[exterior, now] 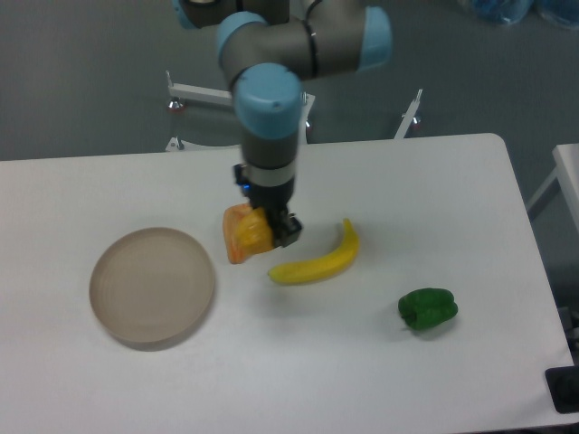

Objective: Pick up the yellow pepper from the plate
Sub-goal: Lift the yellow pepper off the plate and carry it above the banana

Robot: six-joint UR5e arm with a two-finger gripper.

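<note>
Tool: closed around the yellow pepper, right of the plate
Banana: just beside the tool, on the tabletop

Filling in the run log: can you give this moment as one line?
gripper: shut on yellow pepper | pepper: off plate, right of it | plate: bare | banana, green pepper: on table

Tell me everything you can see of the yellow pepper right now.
The yellow pepper is a small, blocky yellow-orange toy, plastic-looking, its stem hidden. It sits at the gripper, whose black fingers cover its right side, between the plate and the banana, off the plate. It is lifted clear of the table.
</note>
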